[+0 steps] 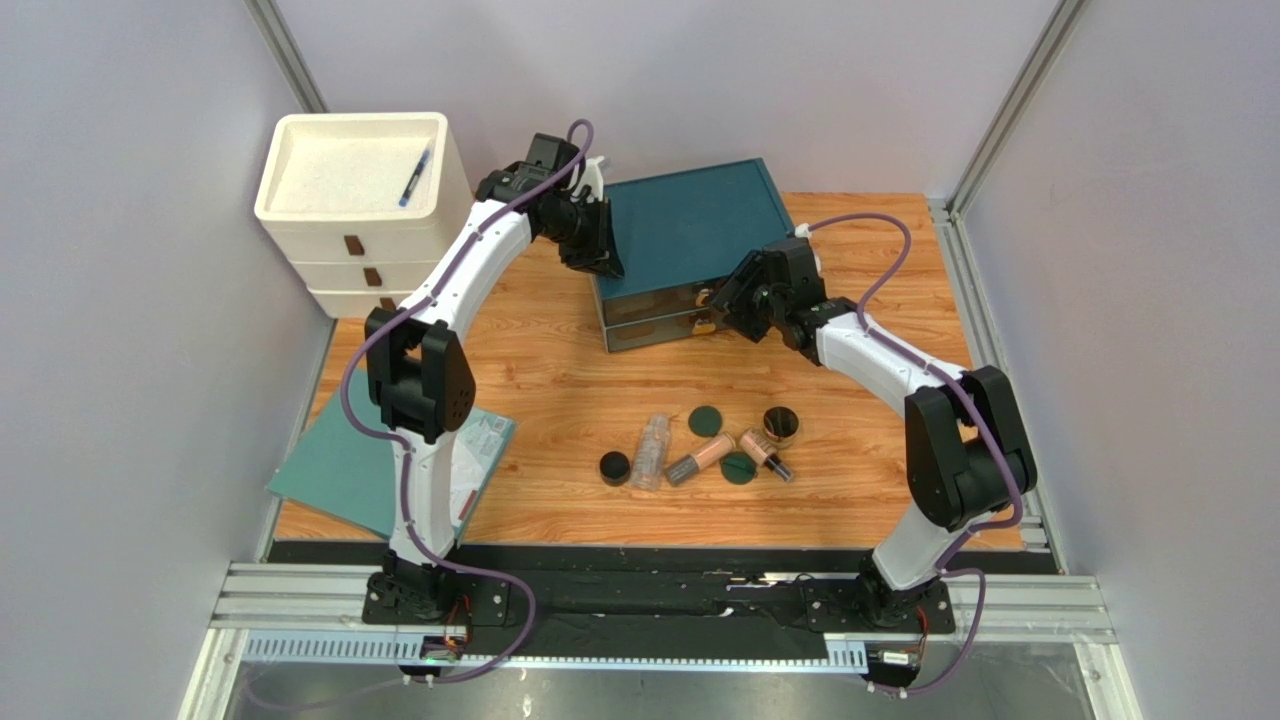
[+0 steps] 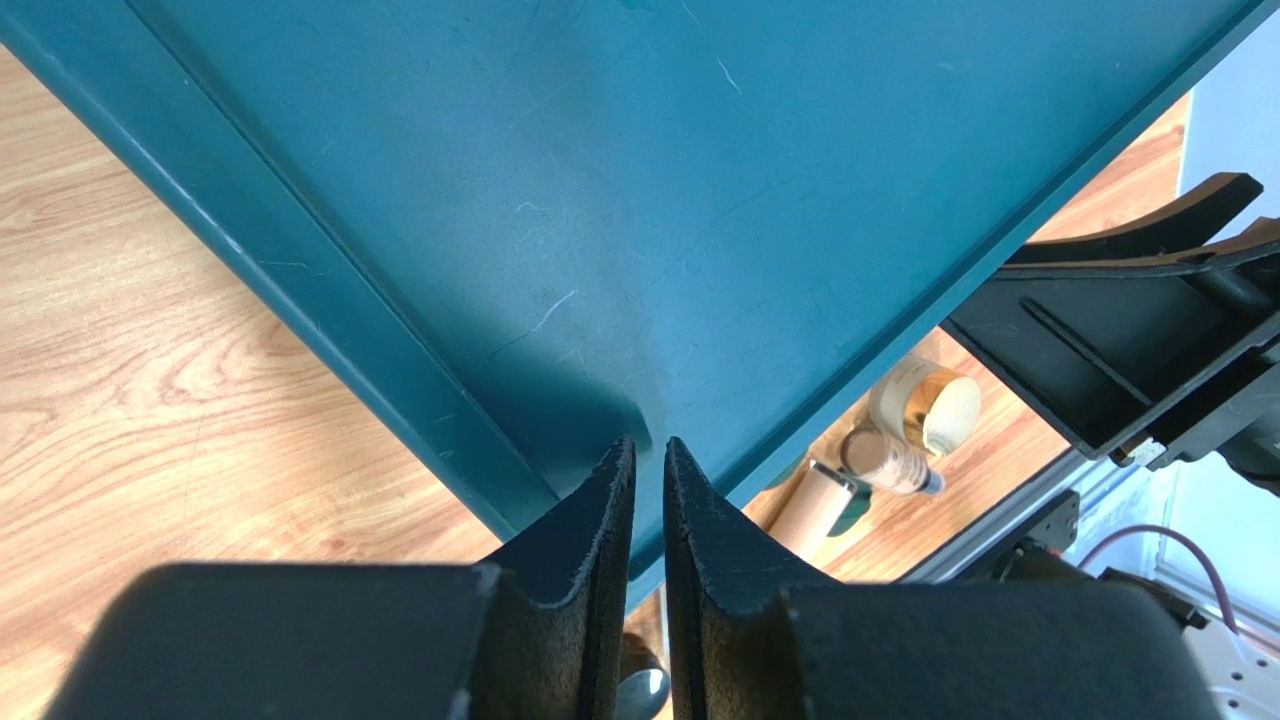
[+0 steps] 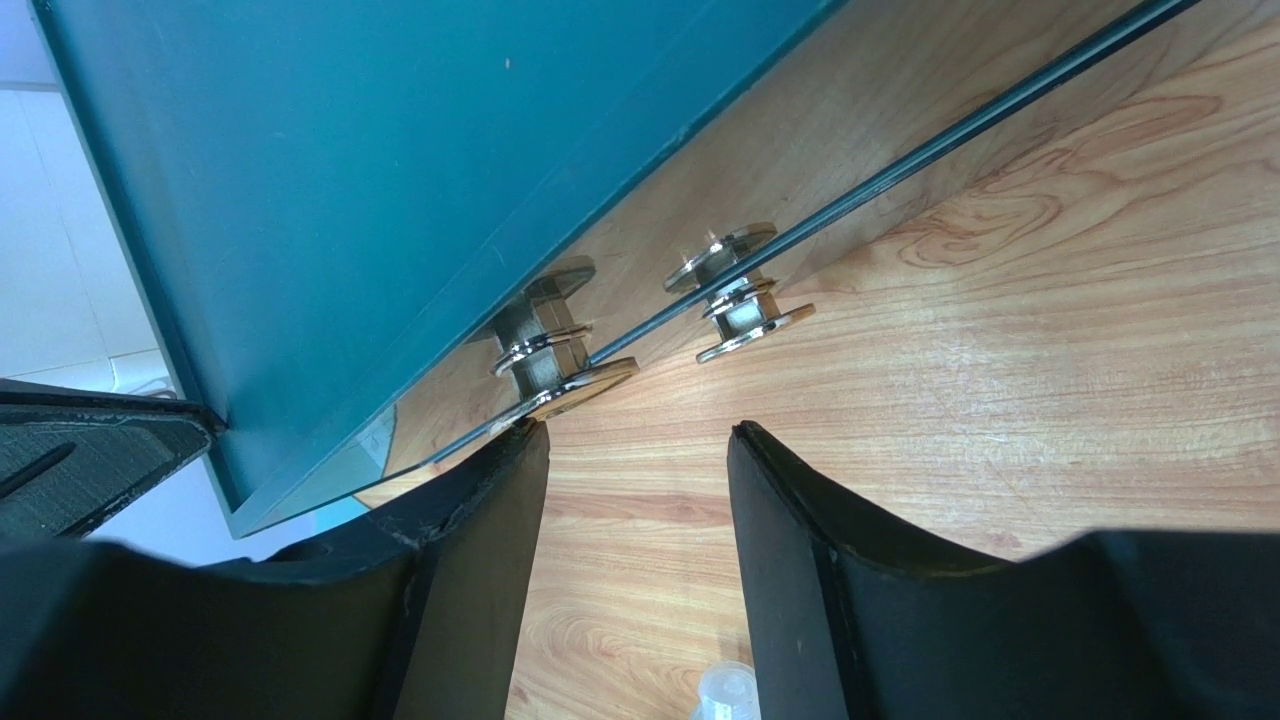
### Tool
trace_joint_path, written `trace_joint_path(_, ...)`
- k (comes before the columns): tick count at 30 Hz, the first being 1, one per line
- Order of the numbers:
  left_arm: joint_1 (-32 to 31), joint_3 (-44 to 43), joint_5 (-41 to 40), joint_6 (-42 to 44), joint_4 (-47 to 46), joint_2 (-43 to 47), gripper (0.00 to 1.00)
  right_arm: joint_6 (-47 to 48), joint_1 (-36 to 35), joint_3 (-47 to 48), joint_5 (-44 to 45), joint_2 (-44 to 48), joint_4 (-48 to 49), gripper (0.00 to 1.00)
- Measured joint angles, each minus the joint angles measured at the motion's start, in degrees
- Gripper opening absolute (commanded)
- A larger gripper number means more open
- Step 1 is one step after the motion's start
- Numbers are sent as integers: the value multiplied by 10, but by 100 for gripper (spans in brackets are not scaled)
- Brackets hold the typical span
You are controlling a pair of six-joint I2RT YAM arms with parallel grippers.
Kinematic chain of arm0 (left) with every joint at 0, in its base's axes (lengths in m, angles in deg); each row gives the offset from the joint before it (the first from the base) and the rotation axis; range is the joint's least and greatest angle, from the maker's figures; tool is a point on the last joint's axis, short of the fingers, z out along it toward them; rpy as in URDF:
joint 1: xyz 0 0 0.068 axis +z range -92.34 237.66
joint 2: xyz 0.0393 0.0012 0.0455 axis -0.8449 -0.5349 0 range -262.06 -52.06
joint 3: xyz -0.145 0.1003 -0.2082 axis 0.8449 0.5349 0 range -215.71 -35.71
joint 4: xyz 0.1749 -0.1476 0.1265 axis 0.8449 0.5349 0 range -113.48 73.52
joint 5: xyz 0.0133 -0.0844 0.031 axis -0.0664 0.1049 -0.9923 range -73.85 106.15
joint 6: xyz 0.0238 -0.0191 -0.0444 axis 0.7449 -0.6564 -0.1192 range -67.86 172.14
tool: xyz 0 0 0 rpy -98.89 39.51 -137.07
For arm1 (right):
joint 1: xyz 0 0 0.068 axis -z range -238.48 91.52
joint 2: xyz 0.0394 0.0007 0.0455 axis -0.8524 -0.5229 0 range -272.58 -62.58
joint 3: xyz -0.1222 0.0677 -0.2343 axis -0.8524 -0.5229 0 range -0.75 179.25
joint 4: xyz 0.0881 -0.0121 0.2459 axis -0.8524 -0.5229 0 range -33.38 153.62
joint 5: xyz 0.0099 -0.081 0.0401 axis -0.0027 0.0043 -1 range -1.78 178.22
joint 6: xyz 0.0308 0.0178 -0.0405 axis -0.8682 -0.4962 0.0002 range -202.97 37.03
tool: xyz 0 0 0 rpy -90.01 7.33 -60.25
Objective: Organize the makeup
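Observation:
The makeup lies on the wooden table in front of the teal box (image 1: 691, 225): a black round jar (image 1: 615, 468), a clear bottle (image 1: 652, 452), two tan tubes (image 1: 700, 458) (image 1: 765, 453), two dark green discs (image 1: 705, 420) (image 1: 736, 468) and a gold-rimmed compact (image 1: 780, 422). My left gripper (image 1: 597, 252) (image 2: 649, 450) is shut and empty over the box's left top edge. My right gripper (image 1: 723, 311) (image 3: 639, 435) is open in front of the box's glass front, its left fingertip beside a metal knob (image 3: 564, 360). The compact (image 2: 924, 408) also shows in the left wrist view.
A white drawer unit (image 1: 361, 210) stands at the back left with a blue pen (image 1: 415, 177) in its top tray. A teal booklet (image 1: 346, 465) and a clear plastic sheet (image 1: 484, 447) lie at the left front. Grey walls enclose the table.

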Motion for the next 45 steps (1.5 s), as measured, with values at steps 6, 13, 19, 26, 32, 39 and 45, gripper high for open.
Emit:
trace_joint_path(6, 0, 0, 0, 3, 0, 0, 20, 0, 2, 0, -7, 1, 5, 56)
trace_joint_path(13, 0, 0, 1, 4, 0, 0, 20, -7, 9, 18, -15, 4, 19, 57)
trace_joint_path(19, 2, 0, 1, 4, 0, 0, 20, -16, 14, 25, -21, -5, 11, 57)
trace_joint_path(26, 3, 0, 1, 5, 0, 0, 20, -28, 15, 48, -28, -33, -17, 50)
trace_joint_path(32, 5, -9, -13, 8, 13, -1, 20, -33, 16, 79, -42, -54, -32, 45)
trace_joint_path(39, 8, -45, -19, 9, 49, -19, 21, -34, 18, 83, -49, -55, -54, 40)
trace_joint_path(45, 11, -69, -21, 8, 67, -33, 22, -29, 18, 78, -52, -50, -54, 39)
